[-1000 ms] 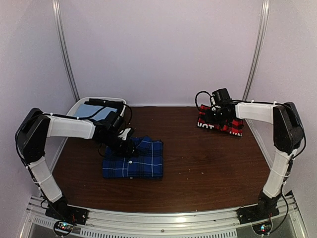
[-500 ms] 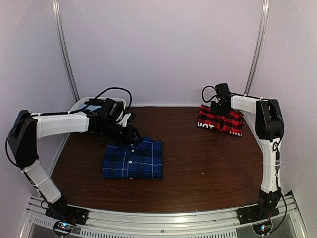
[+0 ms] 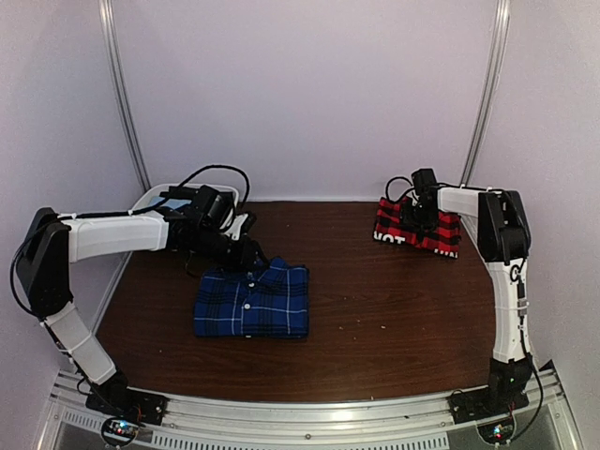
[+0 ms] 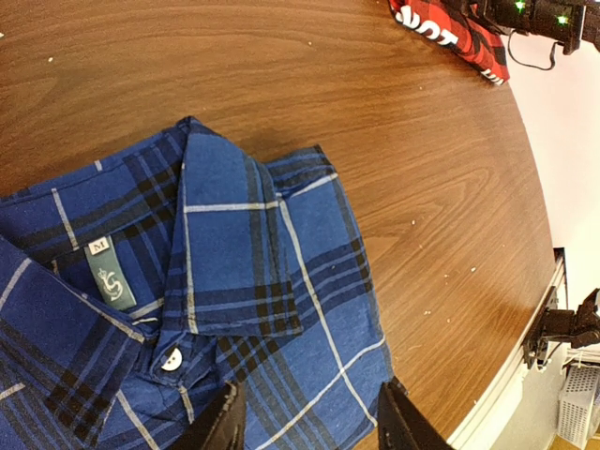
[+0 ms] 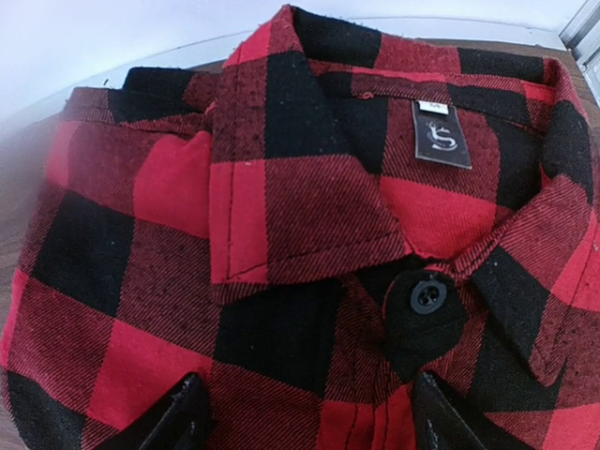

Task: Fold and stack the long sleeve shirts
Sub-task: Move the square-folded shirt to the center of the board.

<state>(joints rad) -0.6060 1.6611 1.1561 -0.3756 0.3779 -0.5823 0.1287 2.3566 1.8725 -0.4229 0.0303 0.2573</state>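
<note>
Mid-table, blue shirt (image 3: pixel 253 305), collar (image 4: pixel 234 253) rearward, left end effector (image 4: pixel 309 422) and right end effector (image 5: pixel 314 417) released

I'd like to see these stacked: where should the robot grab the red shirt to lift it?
Probably by the collar, coming straight down from above. The red shirt lies folded flat on the table, so nothing stands up at its sides, and the collar is its thickest raised ridge.
</note>
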